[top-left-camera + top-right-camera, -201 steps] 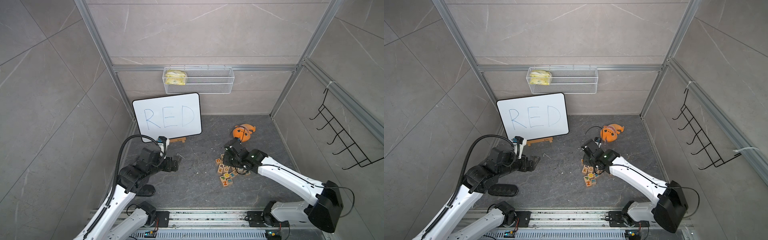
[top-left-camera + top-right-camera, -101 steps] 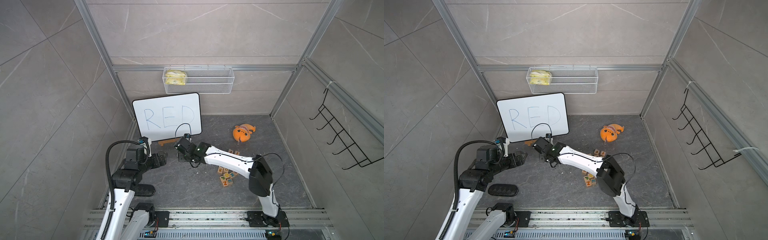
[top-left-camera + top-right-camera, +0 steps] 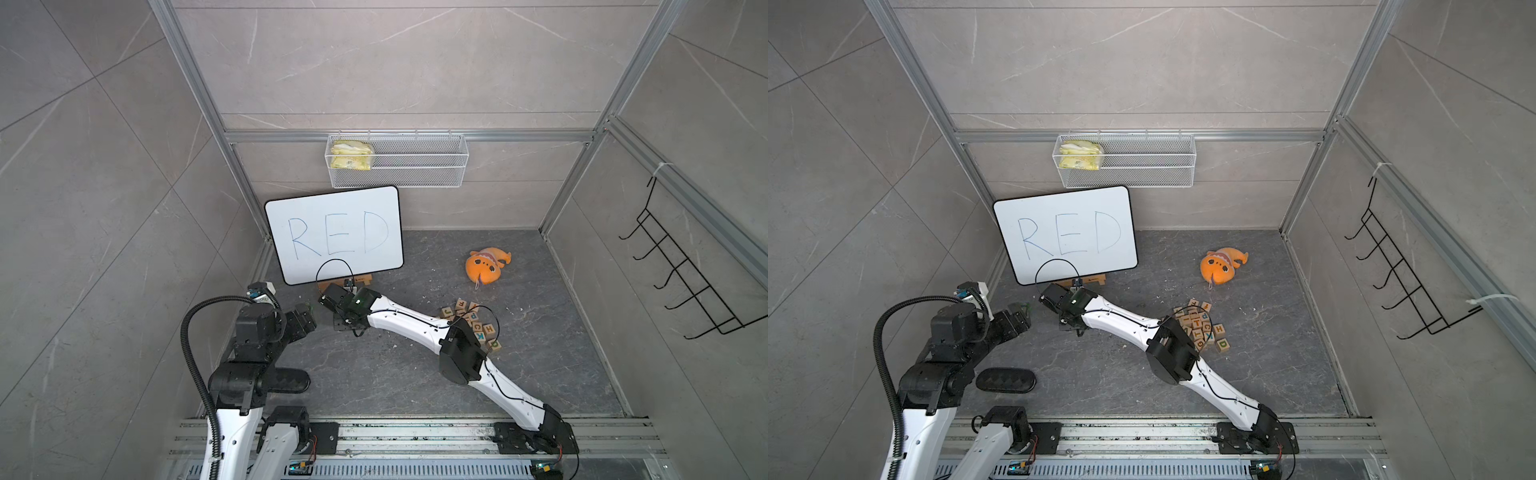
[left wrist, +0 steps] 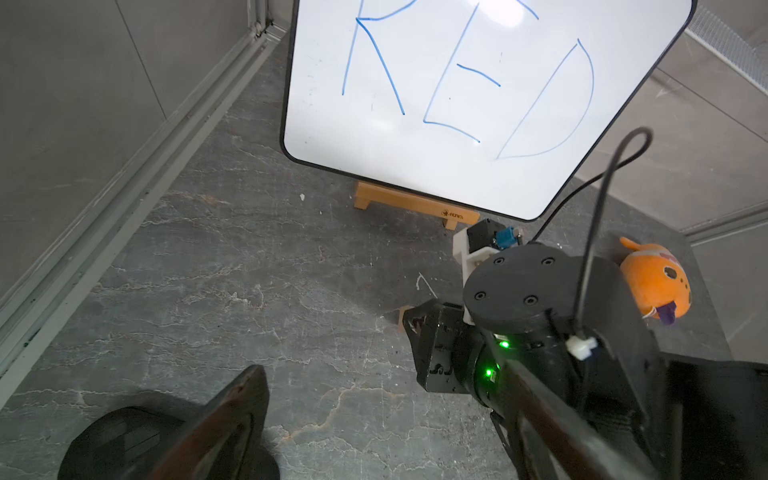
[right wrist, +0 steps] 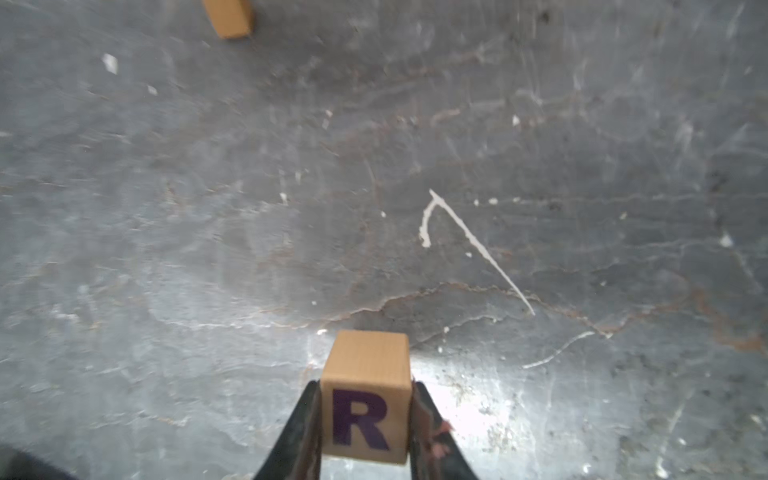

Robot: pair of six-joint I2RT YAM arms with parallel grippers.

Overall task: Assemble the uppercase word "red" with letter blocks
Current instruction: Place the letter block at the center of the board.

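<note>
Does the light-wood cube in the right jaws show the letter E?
No, the light-wood cube clamped between the right jaws shows a dark capital R.

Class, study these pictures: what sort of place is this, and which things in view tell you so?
Probably a robotics test cell: grey panel walls on aluminium framing enclose it, a left arm and right arm are mounted on a rail, plus a whiteboard reading RED and loose letter blocks.

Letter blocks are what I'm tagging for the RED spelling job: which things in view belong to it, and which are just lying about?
Belongs to the job:
- R block, clamped in the right gripper
- pile of letter blocks
- green D block

Just lying about:
- white board
- orange plush toy
- wire basket
- yellow packet
</note>
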